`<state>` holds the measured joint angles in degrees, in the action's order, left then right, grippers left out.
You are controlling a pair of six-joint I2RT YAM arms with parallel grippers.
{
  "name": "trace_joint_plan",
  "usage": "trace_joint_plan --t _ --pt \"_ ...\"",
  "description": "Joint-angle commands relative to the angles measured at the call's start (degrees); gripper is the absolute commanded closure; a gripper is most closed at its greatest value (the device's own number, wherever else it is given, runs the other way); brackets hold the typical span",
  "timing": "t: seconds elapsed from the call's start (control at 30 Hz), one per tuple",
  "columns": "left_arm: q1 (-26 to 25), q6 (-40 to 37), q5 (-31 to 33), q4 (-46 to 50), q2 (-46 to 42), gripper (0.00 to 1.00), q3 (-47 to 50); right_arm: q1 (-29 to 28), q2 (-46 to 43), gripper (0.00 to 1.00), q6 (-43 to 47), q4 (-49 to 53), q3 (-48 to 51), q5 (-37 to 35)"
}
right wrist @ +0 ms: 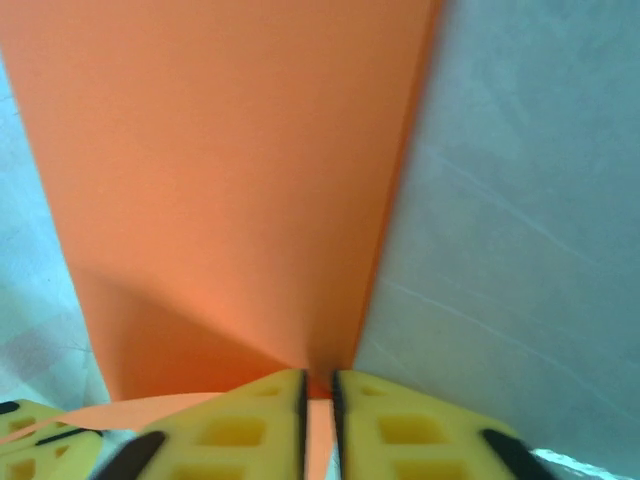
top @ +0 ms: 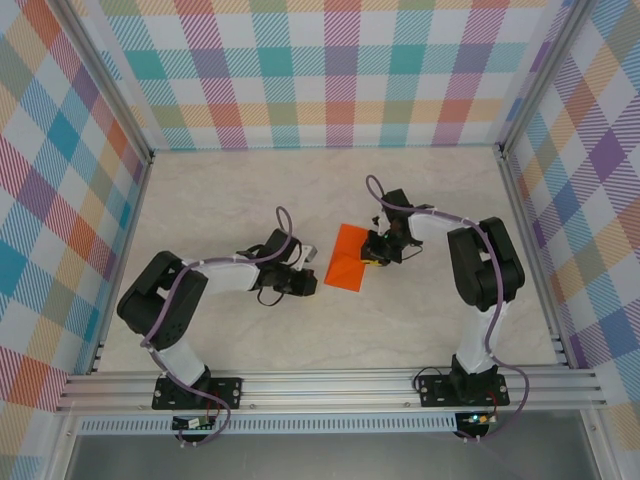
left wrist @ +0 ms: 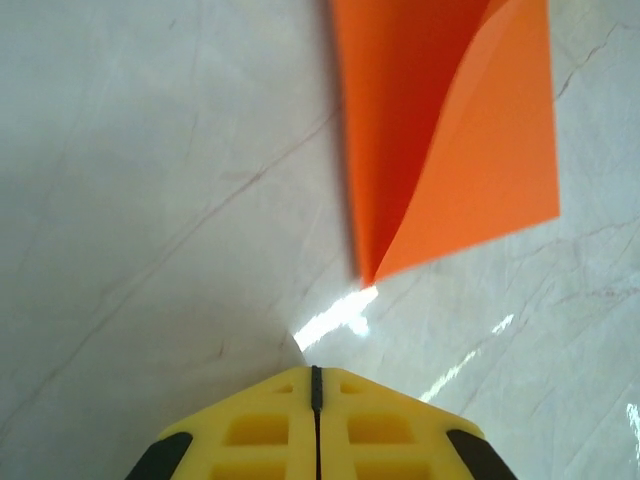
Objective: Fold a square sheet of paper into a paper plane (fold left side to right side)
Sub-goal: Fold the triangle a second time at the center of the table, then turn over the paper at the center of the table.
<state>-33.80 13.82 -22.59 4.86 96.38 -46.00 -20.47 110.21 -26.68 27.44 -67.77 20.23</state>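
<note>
Between parted jaws of the right tool [right wrist: 318, 392] lies orange paper [right wrist: 230, 180].

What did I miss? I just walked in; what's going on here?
An orange paper is being folded on the table. The right gripper sits at the paper's edge, jaws a slit apart; whether it grips is unclear. The left gripper is shut, just short of the paper's corner, not touching. The paper lies partly folded, one flap raised.

Orange square sheet of paper [top: 346, 262] on the table [top: 400, 330], between left pincer [top: 310, 270] and right pincer [top: 374, 261]
</note>
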Motion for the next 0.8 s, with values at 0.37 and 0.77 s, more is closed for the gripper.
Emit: trace_joint_plan --t 0.37,0.77 --pt "2.6 0.6 -6.4 -0.5 -2.9 0.46 -7.0 5.2 -23.4 0.18 2.5 -3.4 11.7 -4.7" --pt "2.6 4.4 -10.9 -7.3 15.0 0.61 -19.0 4.1 -23.8 0.12 -2.7 -15.2 20.8 10.7"
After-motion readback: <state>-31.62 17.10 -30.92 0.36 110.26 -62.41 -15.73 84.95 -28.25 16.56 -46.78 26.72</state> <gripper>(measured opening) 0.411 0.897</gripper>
